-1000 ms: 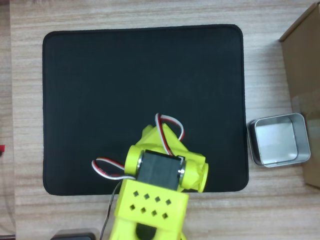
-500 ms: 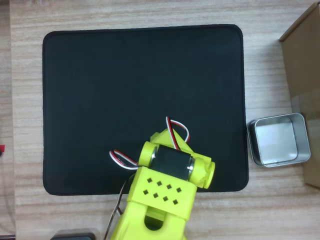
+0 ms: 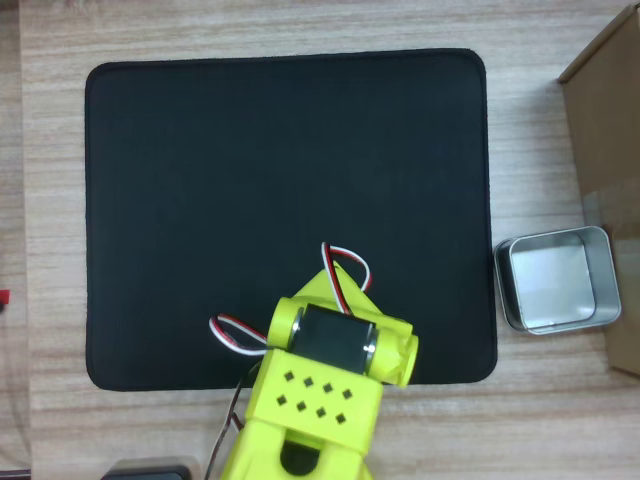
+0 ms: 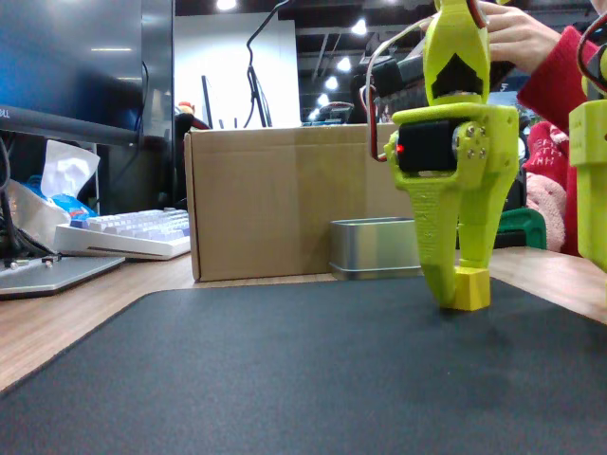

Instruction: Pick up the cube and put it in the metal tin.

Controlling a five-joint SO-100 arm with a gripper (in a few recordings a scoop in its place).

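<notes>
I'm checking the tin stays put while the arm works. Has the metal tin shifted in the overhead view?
No. The metal tin sits at the same spot off the black mat's right edge, beside the cardboard box.

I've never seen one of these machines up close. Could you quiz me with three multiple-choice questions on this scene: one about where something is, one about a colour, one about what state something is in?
1. Where does the metal tin stand?
A. On the black mat
B. On the wooden table, off the mat's edge
C. Inside the cardboard box

2. What colour is the arm?
A. Lime-yellow
B. Blue
C. White

3. What is the pincer doing with the cube?
A. Hanging open high above it
B. Dropping it into the tin
C. Closed around it at mat level

Answers:
1. B: in the overhead view the tin sits on bare wood beside the mat, next to the cardboard box.
2. A: both views show a lime-yellow arm.
3. C: the fixed view shows the fingers meeting on the cube, down at the mat; whether it touches the mat is unclear.
</notes>
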